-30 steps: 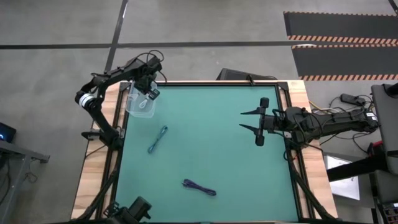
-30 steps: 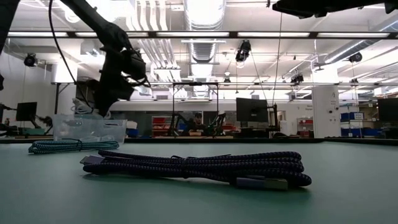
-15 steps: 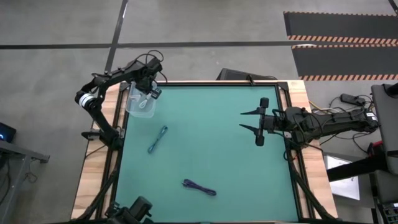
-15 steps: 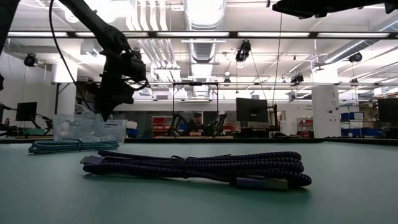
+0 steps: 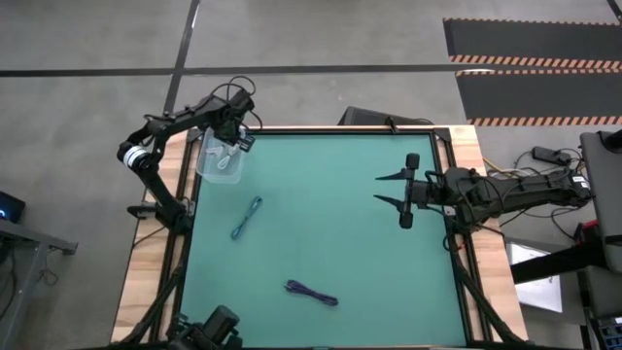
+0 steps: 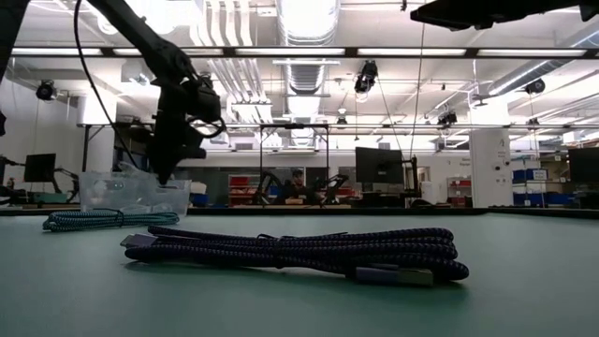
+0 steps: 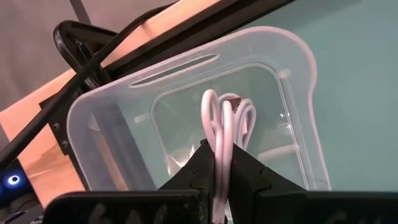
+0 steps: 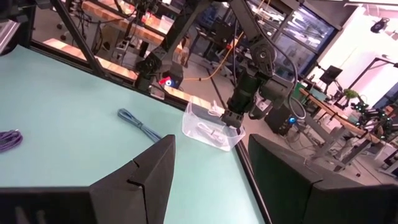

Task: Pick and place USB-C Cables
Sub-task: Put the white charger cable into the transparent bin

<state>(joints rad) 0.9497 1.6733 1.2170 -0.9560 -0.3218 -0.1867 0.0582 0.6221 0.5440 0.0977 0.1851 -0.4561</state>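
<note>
My left gripper (image 5: 236, 143) hangs over a clear plastic bin (image 5: 216, 161) at the table's far left corner, shut on a white USB-C cable bundle (image 7: 227, 115). Pale shapes (image 7: 273, 152) on the bin's floor may be a second white cable. The teal cable (image 5: 247, 217) lies flat on the green mat to the near side of the bin. The dark purple cable (image 5: 311, 293) lies flat near the front edge and fills the low view (image 6: 299, 251). My right gripper (image 5: 382, 189) is open and empty above the mat's right side. My left gripper pinches the white bundle between its two fingers, across its gathered strands (image 7: 219, 134) just short of the looped end. The fingers point down into the bin from above. The loops stick out beyond the fingertips inside the bin's walls; whether they touch its floor I cannot tell.
The bin's rim (image 7: 186, 65) stands close to the table's black frame rail (image 7: 81, 50) and wooden edge. The mat between the two loose cables and my right gripper (image 8: 210, 142) is bare. The room behind holds desks and screens.
My left gripper has gone down a little into the bin and slightly toward the far edge, still shut on the white cable. The teal and purple cables and my right arm have kept still.
</note>
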